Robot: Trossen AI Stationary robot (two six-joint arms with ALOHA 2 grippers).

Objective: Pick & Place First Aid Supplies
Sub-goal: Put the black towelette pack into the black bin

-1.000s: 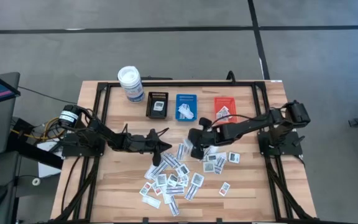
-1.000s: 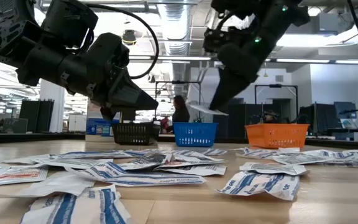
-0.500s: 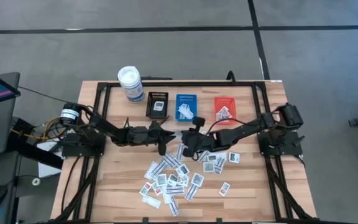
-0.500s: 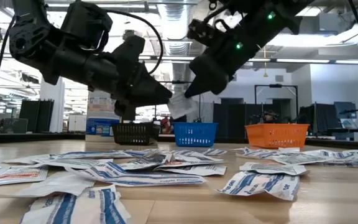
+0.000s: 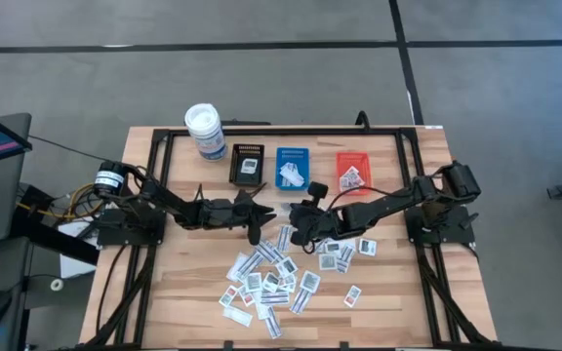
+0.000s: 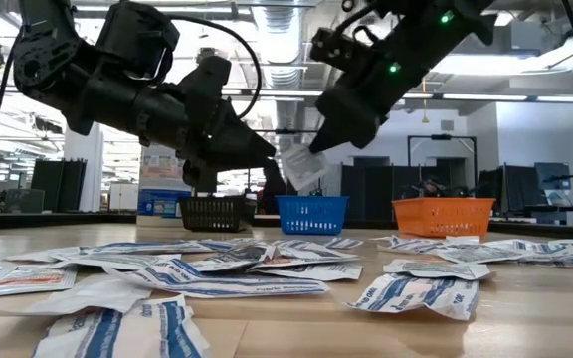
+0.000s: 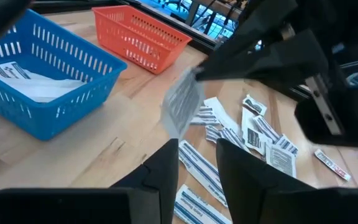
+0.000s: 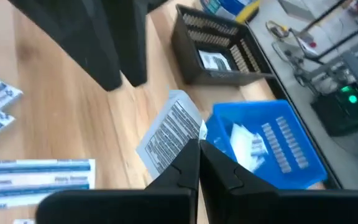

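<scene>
A wooden table with a black frame carries everything. Along its far edge stand a white canister, a black tray, a blue tray and an orange tray, set in a row. A loose heap of packets lies on the boards nearer the front, with more packets scattered towards the right side.
</scene>
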